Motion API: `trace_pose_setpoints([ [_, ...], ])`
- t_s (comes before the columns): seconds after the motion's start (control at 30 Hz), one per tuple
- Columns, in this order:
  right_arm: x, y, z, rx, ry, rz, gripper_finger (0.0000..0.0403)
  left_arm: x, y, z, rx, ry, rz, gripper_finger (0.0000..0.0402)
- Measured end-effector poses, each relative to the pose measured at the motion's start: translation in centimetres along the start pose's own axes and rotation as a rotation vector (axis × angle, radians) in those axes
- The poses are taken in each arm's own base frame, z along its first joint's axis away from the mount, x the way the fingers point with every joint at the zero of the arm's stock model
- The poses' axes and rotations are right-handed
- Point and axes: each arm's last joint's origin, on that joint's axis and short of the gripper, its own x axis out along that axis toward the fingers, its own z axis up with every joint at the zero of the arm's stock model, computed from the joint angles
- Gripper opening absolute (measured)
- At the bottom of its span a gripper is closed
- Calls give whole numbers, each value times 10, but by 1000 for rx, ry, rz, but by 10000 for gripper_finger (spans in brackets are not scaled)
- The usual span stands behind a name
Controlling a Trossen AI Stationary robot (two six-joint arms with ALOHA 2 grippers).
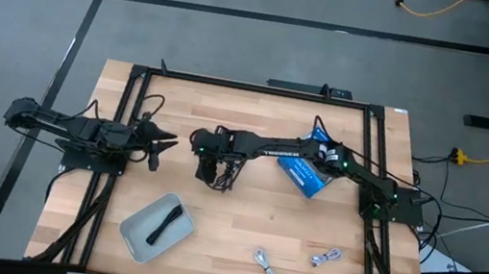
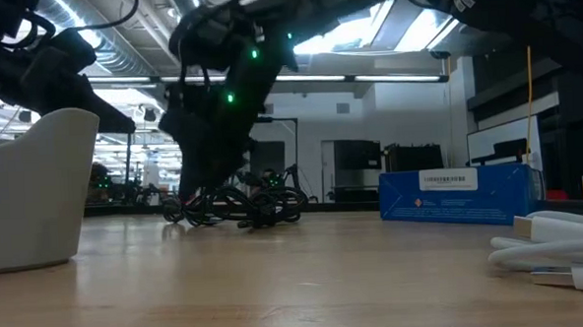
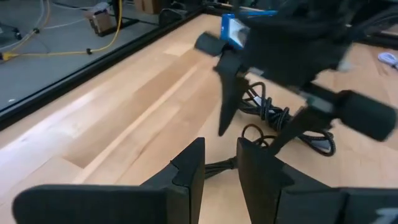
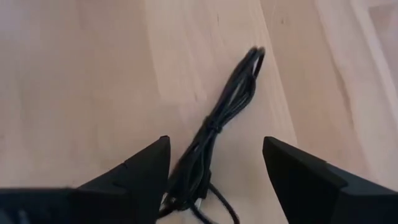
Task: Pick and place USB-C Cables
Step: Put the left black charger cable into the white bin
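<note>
Black USB-C cables (image 1: 224,179) lie bundled on the table's middle, also in the low view (image 2: 242,209) and the left wrist view (image 3: 278,117). My right gripper (image 1: 221,166) hangs over them, open; in its wrist view its fingers stand either side of one black bundle (image 4: 219,129) without touching. Another black cable (image 1: 164,222) lies in the grey tray (image 1: 134,237). Two silvery-grey cables (image 1: 267,265) (image 1: 325,258) rest on the wood near the near edge. My left gripper (image 1: 160,145) waits open at the table's left, pointing toward the right gripper (image 3: 219,163).
A blue box (image 1: 305,175) lies under the right arm, right of the cables, and shows in the low view (image 2: 456,196). The tray's wall (image 2: 31,190) rises at the low view's left. A black frame (image 1: 252,88) borders the table.
</note>
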Motion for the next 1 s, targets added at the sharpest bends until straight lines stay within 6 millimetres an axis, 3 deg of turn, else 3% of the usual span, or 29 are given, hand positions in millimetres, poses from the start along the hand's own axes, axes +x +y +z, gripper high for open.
trace_pose_setpoints([
  [0.5,15,-2,-7,22,-46,1,257,-1,-6,9,161,-73,-158,86],
  [0.8,21,-6,-11,49,-24,-5,222,-1,-9,7,218,-59,-243,86],
  [1.0,21,-5,-10,50,-28,14,216,8,-11,-11,299,-165,-304,86],
])
